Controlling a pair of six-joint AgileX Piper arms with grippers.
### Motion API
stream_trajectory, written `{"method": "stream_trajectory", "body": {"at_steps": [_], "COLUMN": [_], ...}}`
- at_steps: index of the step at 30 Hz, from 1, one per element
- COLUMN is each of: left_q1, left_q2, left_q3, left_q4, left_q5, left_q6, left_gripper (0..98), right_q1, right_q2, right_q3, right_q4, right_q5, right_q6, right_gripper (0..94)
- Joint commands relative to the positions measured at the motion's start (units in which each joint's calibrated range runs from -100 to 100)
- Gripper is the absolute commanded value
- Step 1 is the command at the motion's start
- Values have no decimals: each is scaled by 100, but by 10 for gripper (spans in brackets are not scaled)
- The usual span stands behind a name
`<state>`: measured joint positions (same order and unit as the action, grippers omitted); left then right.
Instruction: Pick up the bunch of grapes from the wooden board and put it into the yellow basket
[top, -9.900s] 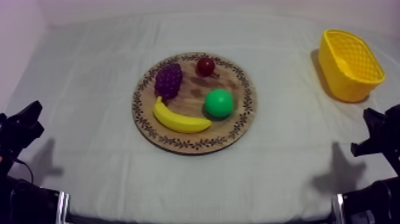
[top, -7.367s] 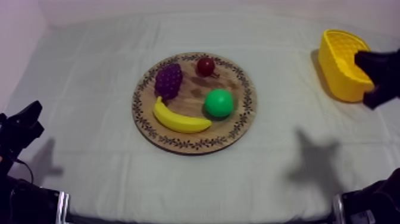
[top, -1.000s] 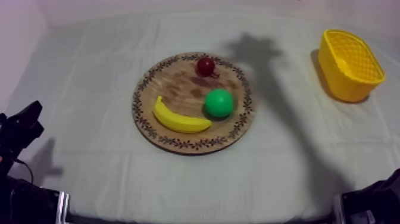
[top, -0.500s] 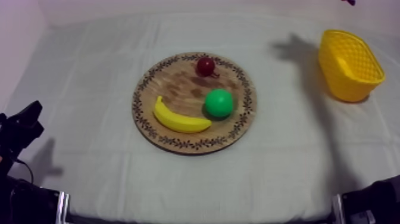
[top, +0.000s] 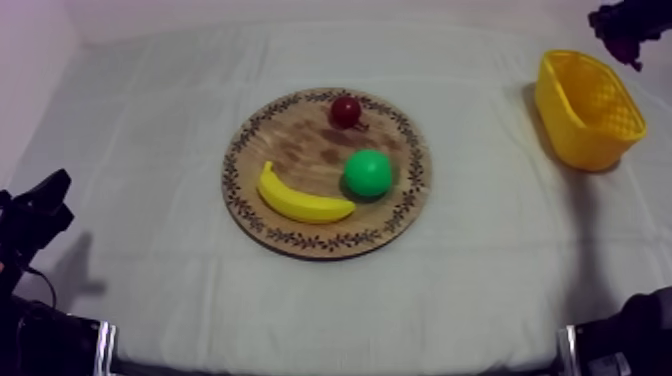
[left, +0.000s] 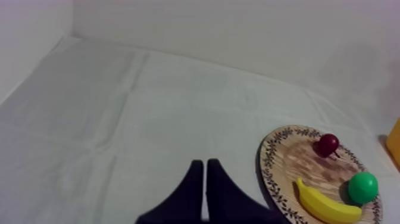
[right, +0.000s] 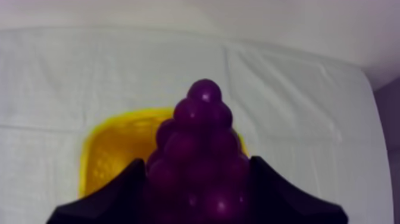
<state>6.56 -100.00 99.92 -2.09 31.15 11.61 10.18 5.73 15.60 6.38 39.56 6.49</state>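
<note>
Tabletop (top: 150, 120): cloth-covered, with nothing lying between board and basket.

Board (top: 300, 150): mid-table. It carries no grapes.

Basket (top: 560, 125): at the right, well apart from the board and upright.

Right gripper (top: 625, 28): high by the basket's far rim, clamped on the grapes (right: 199, 155). In the wrist view the bunch sits between both fingers, long axis along them, tip pointing away. The basket shows directly beyond and below it. Judgement: what remains is to lower the bunch and let go. The right arm is the only one placed for it, and nothing obstructs.

Left gripper (left: 204, 170): low at its own side, fingers together, holding nothing.

Banana (top: 300, 200), green fruit (top: 367, 172) and red fruit (top: 346, 110): on the board, clear of the route.
</note>
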Motion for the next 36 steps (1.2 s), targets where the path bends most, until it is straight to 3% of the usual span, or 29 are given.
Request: {"method": "stream_trajectory", "body": {"at_steps": [1, 14, 25, 36], "left_q1": [-1, -1, -1, -1], "left_q2": [0, 0, 0, 0], "left_q3": [-4, -4, -4, -4], "left_q4": [1, 1, 1, 1], "left_q5": [-3, -3, -3, -3], "left_q6": [-1, -2, -1, -1], "left_gripper": [1, 1, 1, 1], "right_q1": [44, 39, 69, 122], "right_q2": [51, 1036, 2051, 1956], "right_q3": [174, 493, -301, -285], "right_q4": [12, -19, -67, -298], "right_q5": [9, -19, 146, -104], "right_q6": [7, 24, -200, -167], "right_gripper": [301, 322, 575, 611]}}
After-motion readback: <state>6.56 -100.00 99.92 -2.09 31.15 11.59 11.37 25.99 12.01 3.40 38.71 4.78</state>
